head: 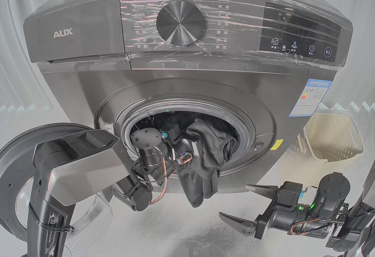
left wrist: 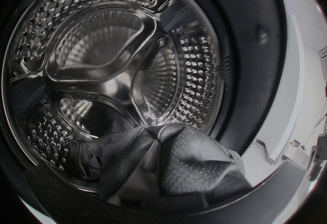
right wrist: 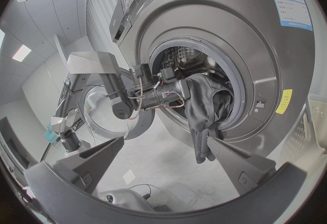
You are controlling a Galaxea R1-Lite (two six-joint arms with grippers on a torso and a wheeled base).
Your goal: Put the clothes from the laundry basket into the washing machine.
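**Dark garment (head: pixel 207 152) half into the washing machine (head: pixel 187 86), carried in by the left arm**

At the centre of the head view the left end effector (head: pixel 197 148) is pushed through the round opening with the garment draped over it, and the gripper is most likely clamped on the cloth. Part of the garment lies on the drum floor, and the rest hangs over the rubber seal and down the front panel, so it probably needs a deeper push. The door (head: pixel 15 176) is swung wide at lower left, clear of the opening. The right end effector (head: pixel 238 203) waits at lower right, spread wide and empty, near the cream laundry basket (head: pixel 336 140) beside the machine, likely ready for the next piece.
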